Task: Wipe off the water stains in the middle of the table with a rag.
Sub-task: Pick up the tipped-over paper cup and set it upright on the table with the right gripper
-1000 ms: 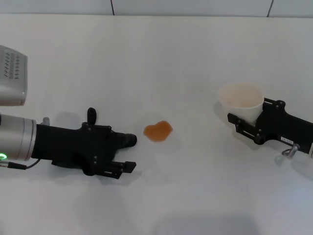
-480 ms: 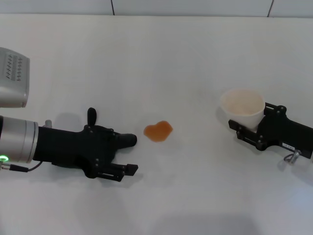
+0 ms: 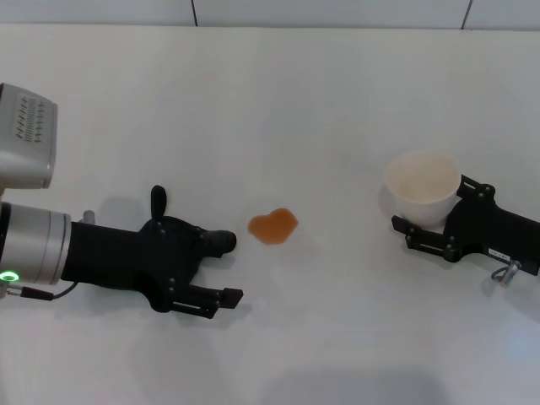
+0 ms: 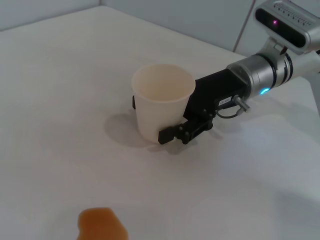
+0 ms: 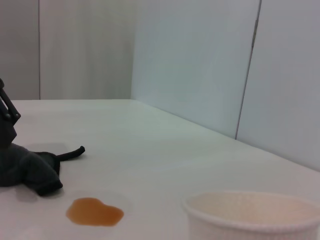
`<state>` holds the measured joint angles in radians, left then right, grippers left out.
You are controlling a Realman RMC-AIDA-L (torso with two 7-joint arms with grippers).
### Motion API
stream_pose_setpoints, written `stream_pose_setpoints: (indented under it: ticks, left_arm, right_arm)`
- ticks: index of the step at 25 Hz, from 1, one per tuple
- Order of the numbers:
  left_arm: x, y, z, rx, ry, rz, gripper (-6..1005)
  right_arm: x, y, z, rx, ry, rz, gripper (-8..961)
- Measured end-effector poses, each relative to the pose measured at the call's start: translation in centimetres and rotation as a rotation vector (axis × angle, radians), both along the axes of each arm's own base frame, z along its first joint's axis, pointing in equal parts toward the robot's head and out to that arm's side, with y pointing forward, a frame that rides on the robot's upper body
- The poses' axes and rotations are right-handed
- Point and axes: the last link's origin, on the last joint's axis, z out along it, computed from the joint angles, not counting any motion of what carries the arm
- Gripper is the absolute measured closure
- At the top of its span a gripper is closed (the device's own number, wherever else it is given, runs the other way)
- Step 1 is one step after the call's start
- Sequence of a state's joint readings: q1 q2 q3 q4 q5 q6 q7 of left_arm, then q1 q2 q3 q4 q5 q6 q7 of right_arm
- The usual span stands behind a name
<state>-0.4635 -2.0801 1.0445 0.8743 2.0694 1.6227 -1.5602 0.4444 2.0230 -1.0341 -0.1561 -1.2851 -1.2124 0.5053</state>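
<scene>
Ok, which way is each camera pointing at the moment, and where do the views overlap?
Head: above, facing down at the table; left claw on the rag, right claw at the paper cup.
Left wrist: low, facing across to the paper cup and the right claw; own claw unseen.
Right wrist: low behind the cup rim, facing the rag.
All share the orange stain.

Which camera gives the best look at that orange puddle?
The head view: the stain shows whole from above, between the rag and the cup. The right wrist view sees it whole but flattened at a low angle; the left wrist view cuts it off at the edge.
</scene>
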Motion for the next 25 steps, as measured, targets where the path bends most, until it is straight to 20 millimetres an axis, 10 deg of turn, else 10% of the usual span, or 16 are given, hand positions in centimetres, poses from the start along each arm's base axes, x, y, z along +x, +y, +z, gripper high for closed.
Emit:
stream_pose_setpoints:
  ticks: [25]
  left_arm:
    - [-0.3,-0.3,-0.1,-0.004,-0.002,0.015,184]
  right_arm:
    - [1.0,-0.7,1.5,0.014,-0.016,0.014,136]
